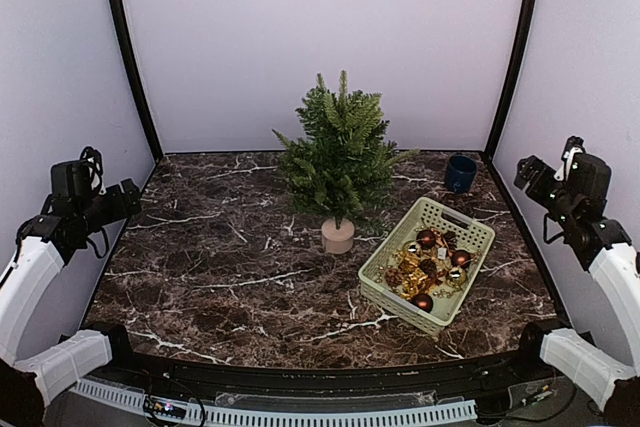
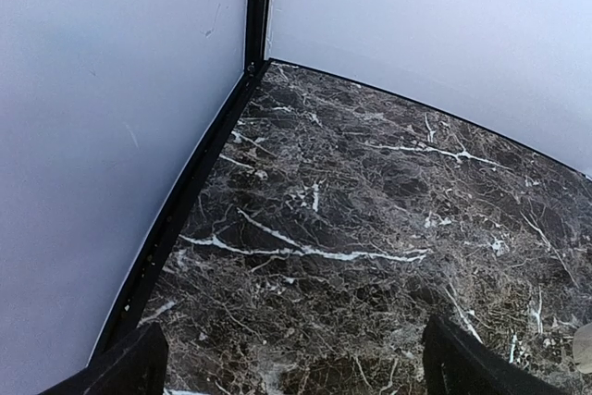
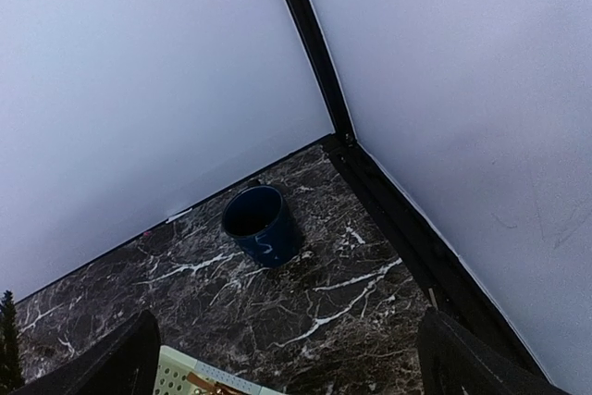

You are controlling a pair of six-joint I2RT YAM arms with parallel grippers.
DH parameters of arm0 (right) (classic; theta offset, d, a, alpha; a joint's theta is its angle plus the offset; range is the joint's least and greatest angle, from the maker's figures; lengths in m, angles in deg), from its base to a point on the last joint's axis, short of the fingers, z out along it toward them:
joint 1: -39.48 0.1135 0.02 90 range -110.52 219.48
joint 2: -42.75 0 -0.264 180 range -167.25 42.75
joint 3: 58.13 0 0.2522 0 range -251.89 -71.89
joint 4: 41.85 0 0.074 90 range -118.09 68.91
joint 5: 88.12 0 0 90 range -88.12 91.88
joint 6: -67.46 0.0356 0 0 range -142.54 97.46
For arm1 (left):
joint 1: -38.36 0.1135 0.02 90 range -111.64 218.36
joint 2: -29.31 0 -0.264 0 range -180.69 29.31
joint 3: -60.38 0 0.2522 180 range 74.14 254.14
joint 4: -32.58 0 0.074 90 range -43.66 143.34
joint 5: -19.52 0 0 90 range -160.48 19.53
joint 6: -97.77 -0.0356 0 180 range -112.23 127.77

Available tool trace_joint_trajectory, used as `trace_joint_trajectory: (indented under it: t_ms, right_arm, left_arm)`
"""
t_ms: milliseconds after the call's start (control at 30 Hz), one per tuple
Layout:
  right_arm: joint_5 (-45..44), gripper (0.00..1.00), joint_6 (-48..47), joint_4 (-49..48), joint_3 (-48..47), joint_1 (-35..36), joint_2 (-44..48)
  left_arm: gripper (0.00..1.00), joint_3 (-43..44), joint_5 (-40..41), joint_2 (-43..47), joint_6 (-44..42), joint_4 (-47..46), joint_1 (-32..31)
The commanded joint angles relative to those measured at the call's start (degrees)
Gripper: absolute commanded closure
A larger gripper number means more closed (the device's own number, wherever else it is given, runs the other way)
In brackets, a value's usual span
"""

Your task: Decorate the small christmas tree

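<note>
**Two arms at the near corners, jaws apart, tree undecorated**

Overhead view: nearest the camera, the two white arm bases sit at the near edge of the dark marble worktop (image 1: 220,277). The left gripper (image 1: 128,197) hangs over the left edge and the right gripper (image 1: 528,173) over the right edge. Both have their jaws spread wide and hold nothing. The small christmas tree (image 1: 340,152) stands in its beige pot (image 1: 338,235) at the middle of the worktop, slightly toward the far edge, with no decoration on it. Just right of the pot, a pale green basket (image 1: 395,305) lies at an angle, holding a heap of dark red and gold ornaments (image 1: 430,262). A blue mug (image 1: 460,173) sits in the far right corner.

Left wrist view: two black fingers (image 2: 129,367) frame bare marble at the far left corner, wide apart.

Right wrist view: the fingers (image 3: 120,363) are equally spread. The mug (image 3: 262,224) is ahead, a corner of the basket (image 3: 185,378) is below, and a tree tip (image 3: 7,339) is at the left edge.

The first step is probably taking one ornament, and the right arm is closer to the basket. It would do well to come straight down on a ball lying on top of the heap and close on that ball alone, clear of the tangled gold pieces. The tree looks light, so hang the ornament gently on an outer branch to avoid tipping the pot.
</note>
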Motion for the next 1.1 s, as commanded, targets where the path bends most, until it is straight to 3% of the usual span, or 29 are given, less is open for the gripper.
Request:
trace_joint_trajectory:
  t_ms: [0, 233, 367, 533, 667, 767, 900, 1067]
  right_arm:
    - [5.8, 0.01, -1.3, 3.6, -4.0, -0.2, -1.5]
    - [14.1, 0.01, -1.2, 6.6, -5.8, 1.2, -6.4]
    - [12.7, 0.01, -1.3, 9.5, -7.9, 9.0, -9.9]
    - [7.4, 0.01, 2.6, 13.3, -8.0, 19.2, -13.8]
    - [1.7, 0.02, 7.3, 16.7, -6.3, 25.4, -16.7]
    - [-2.8, 0.02, 9.6, 18.6, -4.4, 26.3, -18.8]
    - [-5.6, 0.14, 9.3, 20.4, -5.3, 26.3, -24.1]
    - [-8.0, 0.18, 7.9, 18.6, -7.5, 24.8, -29.5]
  left_arm:
    - [0.01, 1.8, -0.9, -0.3, 1.5, 0.4, 0.3]
    - [0.01, 1.2, 1.2, 1.5, 1.5, 0.2, 0.3]
    - [0.01, 0.7, 4.8, 1.6, -0.2, 1.0, 0.3]
    - [0.05, 0.3, -4.1, 1.7, -2.8, 0.9, -0.6]
    - [0.06, -2.1, -9.5, 1.3, -1.9, -2.0, -7.2]
    - [0.07, -1.9, -12.2, -1.3, -2.9, -3.4, -12.5]
    - [0.10, -1.6, -17.7, -2.6, -4.7, -4.5, -12.9]
    - [0.19, -2.5, -18.1, -1.2, -4.2, -5.5, -12.9]
